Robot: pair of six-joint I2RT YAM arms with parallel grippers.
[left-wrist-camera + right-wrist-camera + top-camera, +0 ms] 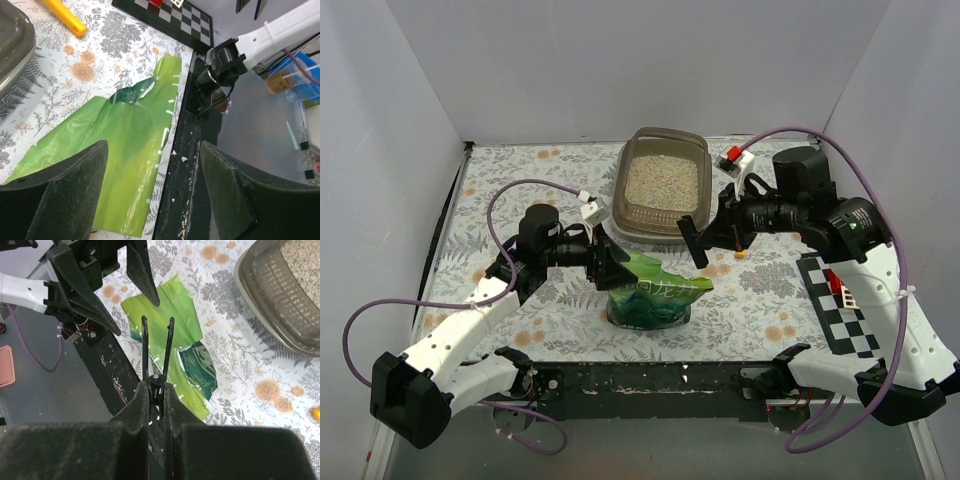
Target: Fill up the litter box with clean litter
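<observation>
The litter box [622, 190] stands at the back centre, with pale clean litter [663, 182] spread inside it. A glossy green bag [650, 292] stands upright in front of the litter box. My left gripper [615, 265] hangs open just over the bag's left end; in the left wrist view the bag [125, 150] is below the open left gripper [154, 146], untouched. My right gripper [705, 232] is shut on black spring snips [156, 350], blades apart, above the bag [170, 315]. The right wrist view shows the litter box [280, 300] and litter [305, 260] at upper right.
A yellow scoop [741, 253] lies on the floral mat right of the bag, also seen as the scoop [65, 15]. A black-and-white checkerboard [840, 305] with a small red piece sits at the right. White walls close the back and sides.
</observation>
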